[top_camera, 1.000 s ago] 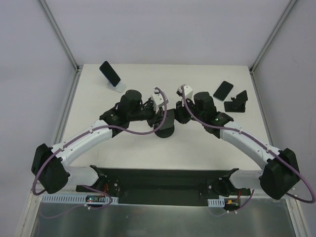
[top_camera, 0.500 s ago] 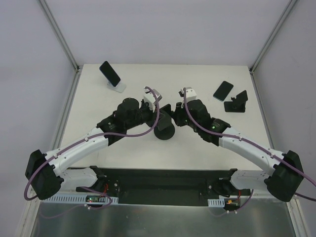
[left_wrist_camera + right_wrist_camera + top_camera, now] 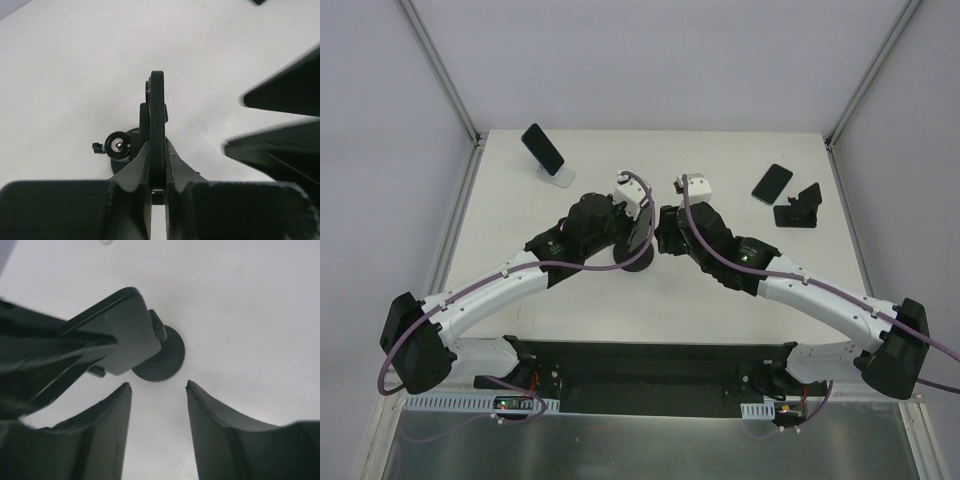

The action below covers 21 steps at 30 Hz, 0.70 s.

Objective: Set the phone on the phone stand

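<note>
A black phone stand with a round base (image 3: 636, 258) stands mid-table. Its thin upright plate (image 3: 157, 115) is edge-on between my left gripper's fingers. My left gripper (image 3: 157, 150) is shut on this plate; in the top view it (image 3: 642, 232) sits right over the stand. My right gripper (image 3: 157, 385) is open and empty, just short of the stand's base (image 3: 162, 357) and plate (image 3: 120, 330); in the top view it (image 3: 666, 232) nearly meets the left one. A dark phone (image 3: 772, 182) lies flat at the back right.
A second black stand (image 3: 800, 208) sits next to the flat phone. A white stand (image 3: 558, 177) at the back left holds another dark phone (image 3: 543, 149). Frame posts rise at the table's back corners.
The right gripper has opened and let go of the round-based stand. The right gripper has risen a little and turned. The stand has shifted slightly left.
</note>
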Each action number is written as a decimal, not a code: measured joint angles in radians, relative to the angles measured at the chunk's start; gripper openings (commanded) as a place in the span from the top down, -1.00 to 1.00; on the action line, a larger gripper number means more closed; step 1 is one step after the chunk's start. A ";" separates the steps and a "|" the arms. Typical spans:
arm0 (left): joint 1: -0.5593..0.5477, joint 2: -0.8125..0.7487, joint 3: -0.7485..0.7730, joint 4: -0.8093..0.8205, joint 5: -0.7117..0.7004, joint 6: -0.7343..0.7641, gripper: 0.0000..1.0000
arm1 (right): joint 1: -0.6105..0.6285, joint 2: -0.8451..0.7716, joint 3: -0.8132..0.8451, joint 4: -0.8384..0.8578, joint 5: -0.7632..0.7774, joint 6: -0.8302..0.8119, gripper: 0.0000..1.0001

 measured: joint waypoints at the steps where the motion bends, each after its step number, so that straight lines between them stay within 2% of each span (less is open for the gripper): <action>1: 0.019 0.013 -0.007 -0.009 -0.022 0.002 1.00 | 0.011 -0.009 0.005 0.003 -0.014 -0.002 -0.24; 3: 0.036 0.021 -0.019 -0.005 -0.076 0.018 1.00 | 0.022 -0.039 0.010 0.011 -0.039 -0.013 -0.44; 8: 0.054 -0.033 -0.066 0.005 -0.145 0.019 1.00 | 0.003 -0.185 -0.011 0.035 -0.058 -0.063 -0.68; 11: 0.054 -0.076 -0.093 0.000 -0.153 0.019 1.00 | -0.066 -0.297 -0.060 0.058 -0.080 -0.092 -0.70; 15: 0.084 -0.171 -0.141 -0.043 -0.149 0.016 1.00 | -0.207 -0.328 -0.106 0.078 -0.146 -0.111 -0.71; 18: 0.180 -0.252 -0.177 -0.081 -0.093 0.004 1.00 | -0.275 -0.285 -0.134 0.078 -0.197 -0.121 -0.71; 21: 0.329 -0.334 -0.212 -0.100 -0.025 -0.013 1.00 | -0.306 -0.253 -0.171 0.077 -0.245 -0.134 -0.71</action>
